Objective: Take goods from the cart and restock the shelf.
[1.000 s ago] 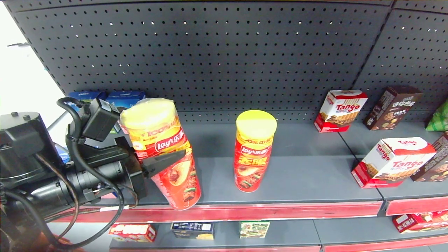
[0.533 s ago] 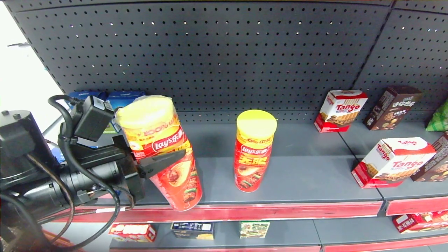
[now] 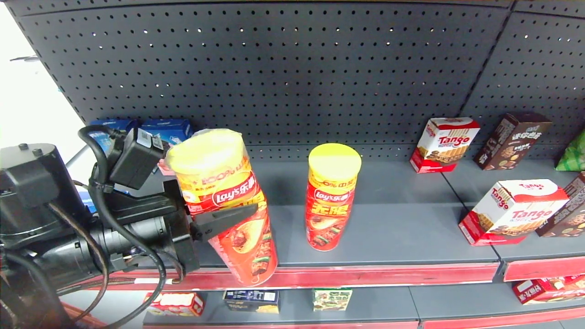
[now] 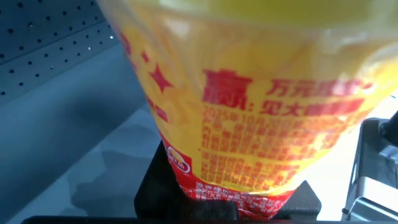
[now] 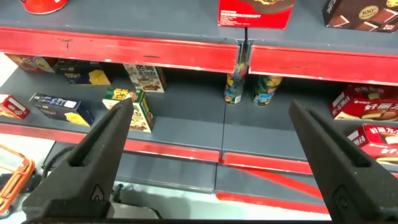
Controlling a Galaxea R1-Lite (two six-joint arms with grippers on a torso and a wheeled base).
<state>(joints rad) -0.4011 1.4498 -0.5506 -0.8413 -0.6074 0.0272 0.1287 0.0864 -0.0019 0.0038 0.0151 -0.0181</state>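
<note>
Left pincer (image 3: pixel 224 214) clamped on a tilted chip canister (image 3: pixel 215 183) — at the shelf's (image 3: pixel 388 228) front edge.
Red tube, yellow upper band, yellow lid — right pincer (image 5: pixel 217 155) spread wide.

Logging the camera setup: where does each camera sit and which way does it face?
Head view: on the head, facing forward and down at the shelf; left arm at left, its jaws clamping a chip can.
Left wrist view: on that wrist, facing along its jaws at the can.
Right wrist view: on that wrist, facing lower shelves between its open jaws.
Shared: head and left wrist views both show the can.
</note>
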